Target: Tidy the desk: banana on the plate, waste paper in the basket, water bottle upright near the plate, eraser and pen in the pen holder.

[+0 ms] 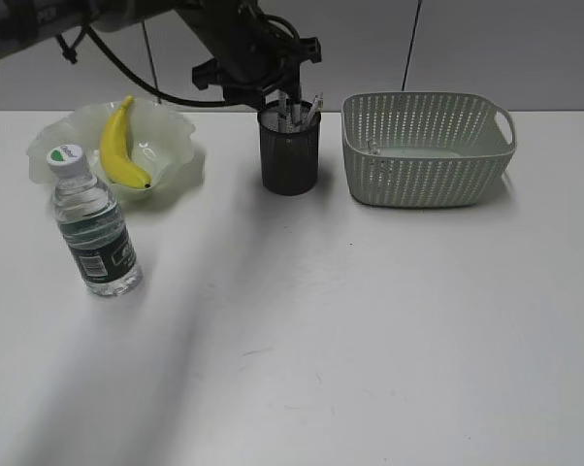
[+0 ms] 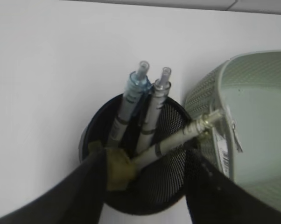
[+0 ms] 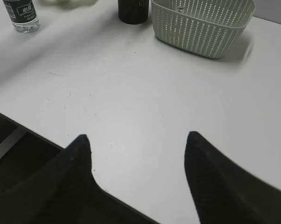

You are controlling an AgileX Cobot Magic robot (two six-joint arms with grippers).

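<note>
Left gripper [image 2: 145, 163] jaws spread above black mesh cylindrical pen holder [image 1: 289, 150] containing pens [image 2: 152, 112]. Right gripper [image 3: 138, 144] jaws apart over white desk [image 3: 145, 102].

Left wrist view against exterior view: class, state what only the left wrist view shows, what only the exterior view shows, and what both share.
Only the left wrist view looks down into the pen holder: three pens leaning inside, and the left gripper open, one finger on either side of the cup.

Only the exterior view shows the banana lying in the plate, the water bottle standing upright in front of the plate, and the whole basket.

Both show the pen holder with pens, the basket beside it, and the white desk.
</note>
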